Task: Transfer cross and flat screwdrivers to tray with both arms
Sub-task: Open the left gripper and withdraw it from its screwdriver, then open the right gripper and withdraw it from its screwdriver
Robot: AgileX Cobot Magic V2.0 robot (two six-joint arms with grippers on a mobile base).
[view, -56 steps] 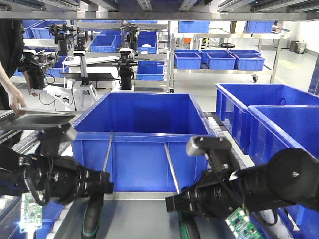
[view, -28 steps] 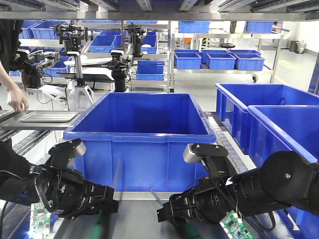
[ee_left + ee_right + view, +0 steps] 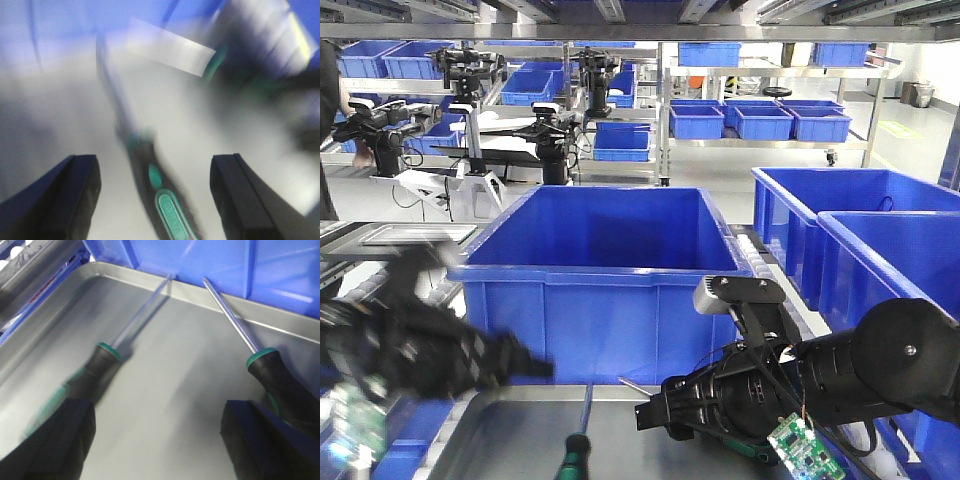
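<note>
Two screwdrivers with black and green handles lie on the grey metal tray; I cannot tell cross from flat. One lies left and shows in the front view and blurred in the left wrist view. The other lies right, its tip showing in the front view. My left gripper is open above the left screwdriver's handle, and blurred in the front view. My right gripper is open and empty between the two handles, low over the tray.
A large blue bin stands right behind the tray's far edge. More blue bins stand to the right. A small grey tray sits on the conveyor at left. Other robot arms and shelves fill the background.
Both screwdrivers were held with shafts upright a second ago, then tipped over. Now both lie on the tray, let go. My left arm is moving fast and blurred.
</note>
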